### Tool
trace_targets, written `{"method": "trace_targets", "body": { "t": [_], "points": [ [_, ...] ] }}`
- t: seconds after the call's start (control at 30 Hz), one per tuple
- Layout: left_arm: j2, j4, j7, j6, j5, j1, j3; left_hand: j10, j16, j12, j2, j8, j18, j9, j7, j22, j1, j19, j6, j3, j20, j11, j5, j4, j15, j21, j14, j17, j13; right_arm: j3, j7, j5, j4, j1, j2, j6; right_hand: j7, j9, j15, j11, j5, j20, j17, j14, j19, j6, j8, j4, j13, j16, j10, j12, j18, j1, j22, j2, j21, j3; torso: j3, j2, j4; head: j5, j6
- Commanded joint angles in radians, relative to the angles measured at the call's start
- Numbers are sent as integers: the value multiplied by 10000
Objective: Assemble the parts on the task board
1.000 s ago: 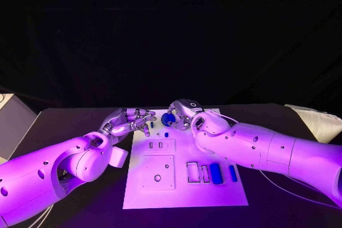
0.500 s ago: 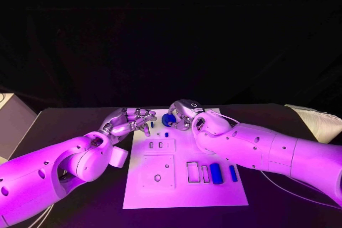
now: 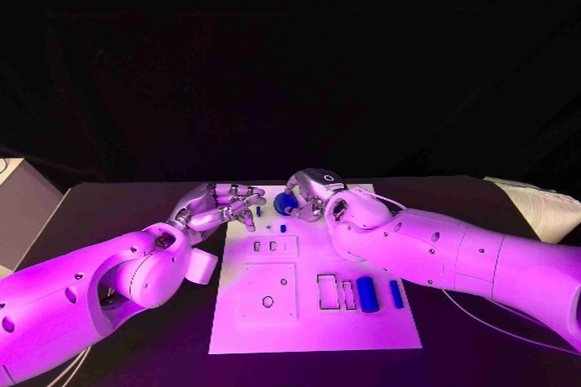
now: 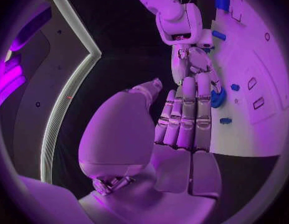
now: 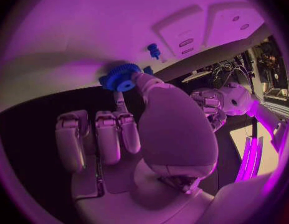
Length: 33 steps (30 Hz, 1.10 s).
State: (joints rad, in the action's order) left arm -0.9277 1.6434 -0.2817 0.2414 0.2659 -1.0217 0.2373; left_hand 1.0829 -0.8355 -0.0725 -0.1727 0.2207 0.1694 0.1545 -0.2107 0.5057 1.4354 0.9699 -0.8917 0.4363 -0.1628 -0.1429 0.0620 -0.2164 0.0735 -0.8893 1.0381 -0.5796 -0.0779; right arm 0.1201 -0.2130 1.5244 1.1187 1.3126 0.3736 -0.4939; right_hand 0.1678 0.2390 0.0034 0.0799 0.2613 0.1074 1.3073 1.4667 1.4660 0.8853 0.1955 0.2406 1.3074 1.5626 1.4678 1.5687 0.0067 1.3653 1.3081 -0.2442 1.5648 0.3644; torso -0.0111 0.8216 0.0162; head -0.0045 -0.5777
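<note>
Here, at the far edge of the board point(image 3: 317, 320): right hand point(image 3: 317, 194) pinching a blue gear point(image 3: 285, 203) between thumb and a finger, other fingers curled below it in the right wrist view. Gear point(image 5: 122, 77) close over the board's far edge, toothed rim and centre hole plain to see; touching the board or not, cannot tell. Just beside it, a small blue peg point(image 5: 154, 50) standing on the board.

Left hand point(image 3: 218, 205) at the far left corner of the board, fingers side by side and stretched toward the gear point(image 4: 217, 97) in the left wrist view; holding nothing plainly visible, though fingertips hide what lies under them, so grasp cannot be told for sure. Fingertips of both hands near each other, crowding the gear from both sides and covering that stretch of the board.

Toward the near half of the board: two raised square blocks with slots and holes point(image 3: 268, 291), then a rectangular frame point(image 3: 327, 291), a blue cylinder point(image 3: 367, 294) and a thinner blue bar point(image 3: 396, 294) lying side by side near the right edge. Right forearm over the right edge, partly hiding it. Pale box point(image 3: 24, 211) at the table's left edge.
</note>
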Motion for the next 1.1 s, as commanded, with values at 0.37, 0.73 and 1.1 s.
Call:
{"method": "trace_targets", "body": {
  "t": [0.37, 0.73, 1.1],
  "points": [
    [-5, 30, -48, -136, 50, -5, 8, -75, -52, 43, 34, -13, 141, 16, 30, 17, 0, -50, 64, 51, -4, -20, -41, -18, -31, -48, -66, 12, 16, 138, -4, -165, -39, -298, -115, 435, 28, -50, 89, 84, 51, 75, 2207, 946, 1048, -131, -128, 42, 2478, -4, 874, -98, -67, -116, 2627, 1, 60, -189, 4, 0, -7, 15, -21],
    [21, 4, -45, -138, 60, -5, 8, -99, -55, 48, 36, -13, 141, 18, 25, 28, -11, -67, 69, 59, -8, -25, -41, -14, -26, -68, -67, 17, 20, 141, 36, -184, 4, -302, -66, 535, -1, -13, 76, 64, 109, 76, 2210, 947, 1048, 96, -45, 60, 2513, -4, 909, -71, -67, -92, 2627, 97, 60, -255, 3, 0, -2, 3, -21],
    [18, 2, -15, -88, 67, -5, 8, -106, -57, 48, 50, -13, 141, 19, 21, 33, -24, -75, 70, 65, -10, -28, -40, -20, -24, -78, -67, 19, 21, 179, 142, -439, 161, -331, 62, 951, -45, -18, 31, 16, 800, 19, 2245, 956, 1048, 311, -36, 488, 2573, 2, 970, -26, -67, -1010, 2627, 576, 60, -388, 9, -2, -12, 10, -47]
  ]
}}
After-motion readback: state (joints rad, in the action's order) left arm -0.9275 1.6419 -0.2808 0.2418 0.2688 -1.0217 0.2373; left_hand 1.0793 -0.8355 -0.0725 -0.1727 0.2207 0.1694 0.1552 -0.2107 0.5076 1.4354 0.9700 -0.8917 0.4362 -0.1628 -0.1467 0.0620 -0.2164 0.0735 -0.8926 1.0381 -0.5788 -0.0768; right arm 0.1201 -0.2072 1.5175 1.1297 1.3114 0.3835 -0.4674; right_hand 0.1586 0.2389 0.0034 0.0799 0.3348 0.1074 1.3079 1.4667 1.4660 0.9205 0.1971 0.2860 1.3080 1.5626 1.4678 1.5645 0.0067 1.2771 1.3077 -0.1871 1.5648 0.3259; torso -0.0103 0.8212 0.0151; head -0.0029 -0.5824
